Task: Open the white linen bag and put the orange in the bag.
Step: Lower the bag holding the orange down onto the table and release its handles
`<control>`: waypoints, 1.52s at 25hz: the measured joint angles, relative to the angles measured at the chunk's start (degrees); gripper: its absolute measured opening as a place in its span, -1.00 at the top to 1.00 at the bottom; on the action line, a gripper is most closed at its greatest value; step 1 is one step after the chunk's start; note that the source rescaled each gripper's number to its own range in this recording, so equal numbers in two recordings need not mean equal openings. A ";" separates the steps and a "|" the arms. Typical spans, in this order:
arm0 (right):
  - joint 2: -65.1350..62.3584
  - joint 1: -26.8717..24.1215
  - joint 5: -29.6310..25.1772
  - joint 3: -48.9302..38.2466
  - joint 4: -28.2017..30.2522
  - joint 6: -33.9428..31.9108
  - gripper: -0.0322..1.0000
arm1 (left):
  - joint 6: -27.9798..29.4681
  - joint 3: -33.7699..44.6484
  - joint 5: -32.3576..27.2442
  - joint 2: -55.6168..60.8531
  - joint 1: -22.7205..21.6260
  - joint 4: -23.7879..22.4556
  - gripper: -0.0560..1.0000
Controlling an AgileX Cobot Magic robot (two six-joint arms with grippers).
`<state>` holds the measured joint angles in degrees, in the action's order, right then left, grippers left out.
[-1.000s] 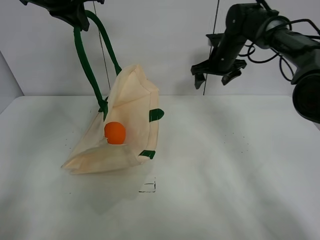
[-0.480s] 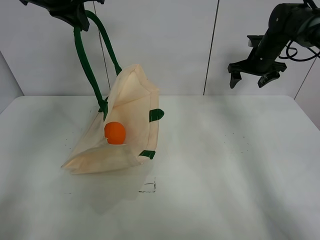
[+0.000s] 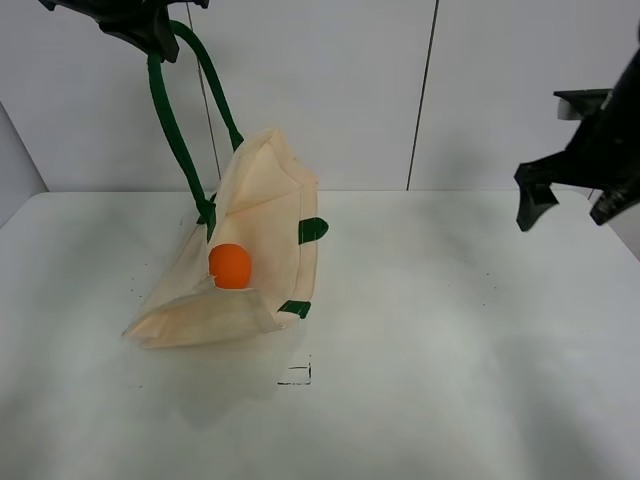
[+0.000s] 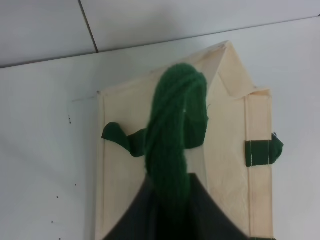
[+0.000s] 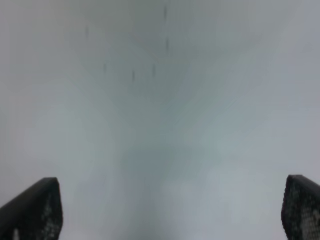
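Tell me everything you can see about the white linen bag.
The white linen bag is cream cloth with a dark green strap handle and small green tabs. The left gripper holds the handle high, so the bag hangs slanted, mouth open, its lower end resting on the table. The orange sits inside.

The exterior high camera sits above and in front of the surface [image 3: 420, 340]. It looks down and toward the back wall [image 3: 320, 90] from far enough to hold the whole white linen bag [image 3: 265, 225], with the left gripper [image 3: 140, 28] in its upper left corner and the right gripper [image 3: 565, 212] at its right edge. The left wrist camera looks steeply down along the green strap [image 4: 172, 140], close above the same bag, with surface and wall beyond. The right wrist camera faces a blurred pale plane between its two fingertips [image 5: 32, 210]; what it shares with the others cannot be told.
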<state>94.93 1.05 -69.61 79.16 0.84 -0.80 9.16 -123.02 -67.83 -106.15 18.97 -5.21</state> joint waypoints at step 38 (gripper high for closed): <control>-95.16 0.00 10.83 -51.04 0.17 1.47 -1.00 | -0.06 15.06 9.14 -7.81 0.00 9.46 0.89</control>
<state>-0.22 1.05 -58.79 28.12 1.00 0.67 9.10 -107.97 -58.69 -113.96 18.97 4.25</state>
